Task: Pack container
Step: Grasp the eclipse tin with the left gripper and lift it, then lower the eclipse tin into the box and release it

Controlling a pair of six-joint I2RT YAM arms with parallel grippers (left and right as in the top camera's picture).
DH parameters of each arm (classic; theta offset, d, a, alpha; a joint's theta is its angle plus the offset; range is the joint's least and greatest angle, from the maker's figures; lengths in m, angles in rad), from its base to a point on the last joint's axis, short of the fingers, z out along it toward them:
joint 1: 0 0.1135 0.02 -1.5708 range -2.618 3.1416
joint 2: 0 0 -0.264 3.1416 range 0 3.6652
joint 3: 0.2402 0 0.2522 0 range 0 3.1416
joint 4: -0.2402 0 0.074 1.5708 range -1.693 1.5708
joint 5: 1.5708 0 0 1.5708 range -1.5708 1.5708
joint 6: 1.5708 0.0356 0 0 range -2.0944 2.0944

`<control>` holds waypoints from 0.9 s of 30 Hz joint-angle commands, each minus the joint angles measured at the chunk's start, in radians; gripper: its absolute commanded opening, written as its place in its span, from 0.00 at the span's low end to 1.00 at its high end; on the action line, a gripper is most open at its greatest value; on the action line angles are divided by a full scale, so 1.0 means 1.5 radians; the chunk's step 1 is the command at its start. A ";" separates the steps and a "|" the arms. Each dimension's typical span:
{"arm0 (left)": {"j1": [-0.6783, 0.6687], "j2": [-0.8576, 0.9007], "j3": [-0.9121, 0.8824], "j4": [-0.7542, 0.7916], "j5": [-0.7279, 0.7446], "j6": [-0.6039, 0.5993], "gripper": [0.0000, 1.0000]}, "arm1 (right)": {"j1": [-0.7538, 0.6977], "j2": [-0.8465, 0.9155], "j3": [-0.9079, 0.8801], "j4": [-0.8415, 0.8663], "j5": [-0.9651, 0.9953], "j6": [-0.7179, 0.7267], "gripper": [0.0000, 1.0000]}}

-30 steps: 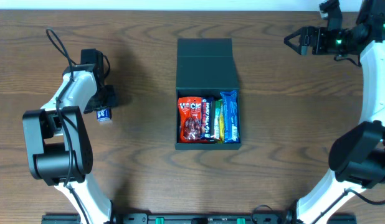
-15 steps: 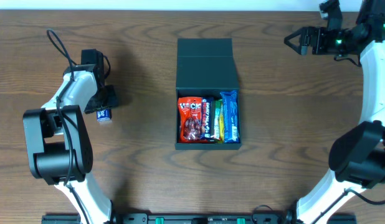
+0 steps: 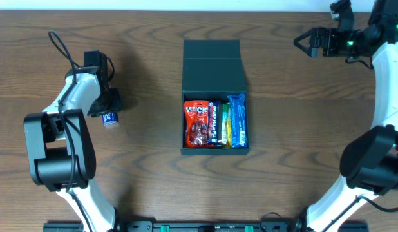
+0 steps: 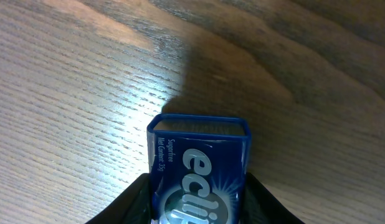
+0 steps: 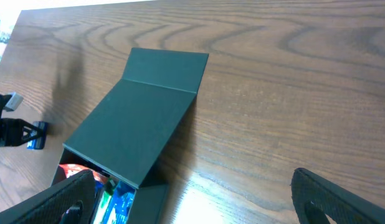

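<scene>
The dark green container [image 3: 212, 71] lies mid-table with its flap lid folded back; the right wrist view shows the container [image 5: 142, 118] from its right side. Inside lie a red snack packet [image 3: 197, 124], a green bar [image 3: 225, 127] and a blue bar [image 3: 237, 121]. At the left, my left gripper [image 3: 109, 115] is shut on a small blue mint box [image 3: 109, 118]. In the left wrist view the mint box [image 4: 199, 155] sits between both fingers [image 4: 133, 202], which press its sides. My right gripper [image 3: 305, 44] hangs wide open at the far right, holding nothing; the right gripper [image 5: 192, 208] frames bare wood.
The wooden table [image 3: 147, 174] spreads around the container. The left arm's base [image 3: 133, 225] stands at the front left and the right arm's base [image 3: 373, 161] at the front right. The table's far edge [image 3: 186, 11] runs behind the container.
The left jaws have narrowed onto the blue mint box, which shifted slightly right on the table. The right arm has not moved.
</scene>
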 commanded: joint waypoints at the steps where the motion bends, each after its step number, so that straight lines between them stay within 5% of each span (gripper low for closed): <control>1: 0.002 0.009 -0.005 -0.001 0.002 -0.004 0.35 | 0.004 -0.005 0.012 -0.002 -0.005 0.001 0.99; 6: 0.002 0.009 -0.004 -0.003 0.003 -0.035 0.27 | 0.004 -0.005 0.012 -0.002 -0.005 0.001 0.99; 12: 0.002 0.005 0.021 -0.038 0.003 -0.052 0.06 | 0.004 -0.005 0.012 0.001 -0.005 0.001 0.99; 20: -0.011 0.004 0.239 -0.192 0.107 -0.048 0.06 | 0.004 -0.005 0.012 0.016 -0.006 0.001 0.99; 27: -0.141 0.004 0.425 -0.248 0.117 -0.039 0.06 | 0.004 -0.005 0.012 0.016 -0.005 0.001 0.99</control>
